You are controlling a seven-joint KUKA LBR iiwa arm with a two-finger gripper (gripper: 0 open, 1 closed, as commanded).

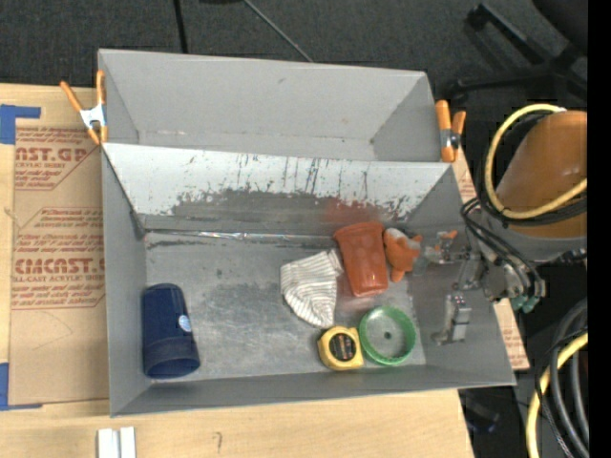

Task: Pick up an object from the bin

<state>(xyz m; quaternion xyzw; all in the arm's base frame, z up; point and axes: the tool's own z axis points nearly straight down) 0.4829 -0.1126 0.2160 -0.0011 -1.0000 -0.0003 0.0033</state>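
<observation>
your claw is hanging low by the right wall of the grey bin, beside the things rather than over any one. you cannot tell whether it is wide or narrow. the sloped walls are probably keeping everything down on the flat floor. nearest to you are lying a small orange piece and a green round lid, then an orange-red block, a yellow tape measure and a white striped cloth. a blue cylinder is sitting well apart, front left.

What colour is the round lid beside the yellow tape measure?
Green; the lid shows best in the camera view.
</observation>
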